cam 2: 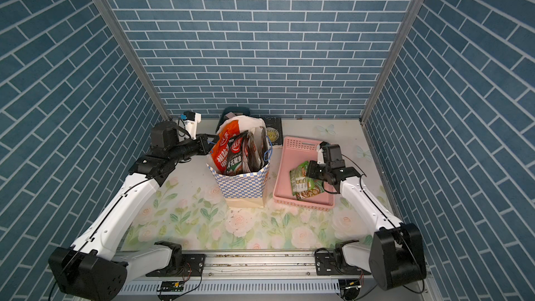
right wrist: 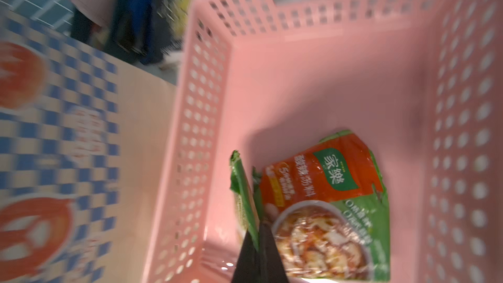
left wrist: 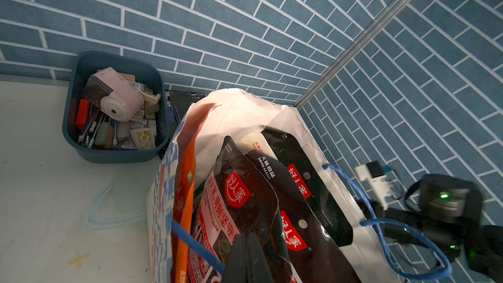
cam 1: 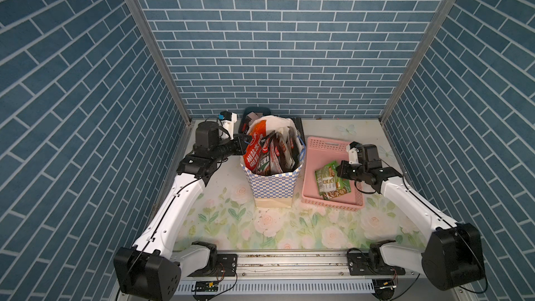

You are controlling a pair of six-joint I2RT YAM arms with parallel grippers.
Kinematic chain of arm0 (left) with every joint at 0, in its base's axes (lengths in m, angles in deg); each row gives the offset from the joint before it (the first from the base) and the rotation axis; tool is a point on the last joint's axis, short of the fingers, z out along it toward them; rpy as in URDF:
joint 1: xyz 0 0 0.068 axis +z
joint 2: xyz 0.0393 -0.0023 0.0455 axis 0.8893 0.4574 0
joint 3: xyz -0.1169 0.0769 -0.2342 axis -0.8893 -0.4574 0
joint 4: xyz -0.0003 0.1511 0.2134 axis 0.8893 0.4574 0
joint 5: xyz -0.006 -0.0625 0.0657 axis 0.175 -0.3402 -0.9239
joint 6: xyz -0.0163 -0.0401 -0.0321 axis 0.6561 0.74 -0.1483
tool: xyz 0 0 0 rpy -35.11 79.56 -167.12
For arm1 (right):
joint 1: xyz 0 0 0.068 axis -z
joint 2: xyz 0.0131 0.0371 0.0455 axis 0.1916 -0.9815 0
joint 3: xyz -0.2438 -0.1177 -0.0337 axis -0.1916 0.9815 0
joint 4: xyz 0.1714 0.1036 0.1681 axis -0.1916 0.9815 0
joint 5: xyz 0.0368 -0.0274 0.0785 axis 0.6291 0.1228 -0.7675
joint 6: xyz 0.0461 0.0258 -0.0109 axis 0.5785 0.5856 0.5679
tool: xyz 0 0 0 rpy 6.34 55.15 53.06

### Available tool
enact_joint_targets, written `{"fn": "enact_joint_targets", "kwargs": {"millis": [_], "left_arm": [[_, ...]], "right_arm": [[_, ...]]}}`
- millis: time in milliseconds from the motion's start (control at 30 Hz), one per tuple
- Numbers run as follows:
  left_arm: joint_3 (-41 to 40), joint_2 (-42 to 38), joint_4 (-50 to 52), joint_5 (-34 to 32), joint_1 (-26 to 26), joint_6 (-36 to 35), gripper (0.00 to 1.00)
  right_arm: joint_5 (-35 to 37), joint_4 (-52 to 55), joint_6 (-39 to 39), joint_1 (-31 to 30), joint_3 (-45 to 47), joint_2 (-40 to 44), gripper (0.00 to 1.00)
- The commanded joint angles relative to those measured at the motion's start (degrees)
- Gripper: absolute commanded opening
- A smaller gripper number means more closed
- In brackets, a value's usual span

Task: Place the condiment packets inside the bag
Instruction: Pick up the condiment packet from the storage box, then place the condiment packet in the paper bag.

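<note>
right gripper pinched on green packet in pink basket at right, left gripper closed beside bag, centre

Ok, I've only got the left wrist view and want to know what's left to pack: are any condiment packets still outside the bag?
Observer: Yes, two green condiment packets lie in the pink basket, beside the bag on the right arm's side.
Operator: Does the right gripper have one?
Observer: Yes, the right gripper is shut on the edge of one green packet.
</note>
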Motion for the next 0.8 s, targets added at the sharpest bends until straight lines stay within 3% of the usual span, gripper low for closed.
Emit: {"fn": "enact_joint_targets", "kwargs": {"millis": [0, 233, 367, 500, 767], "left_arm": [[-0.1, -0.6, 0.8, -0.5, -0.3, -0.8, 0.02], [-0.1, -0.1, 0.2, -0.5, -0.4, -0.7, 0.02], [-0.1, 0.2, 0.0, -0.4, -0.3, -0.7, 0.02], [-0.1, 0.2, 0.2, -0.5, -0.3, -0.8, 0.02], [0.1, 0.7, 0.3, -0.4, -0.3, -1.1, 0.02]], "right_arm": [[0.6, 6.0, -4.2, -0.8, -10.7, 3.6, 0.0], [-4.2, 13.9, -8.5, -9.9, -41.7, -5.0, 0.0], [-6.8, 14.1, -8.1, -15.2, -54.0, -10.9, 0.0], [-9.3, 9.7, -6.2, -20.8, -56.6, -14.0, 0.0], [-10.5, 3.9, -4.6, -30.3, -50.4, -17.3, 0.0]]}}
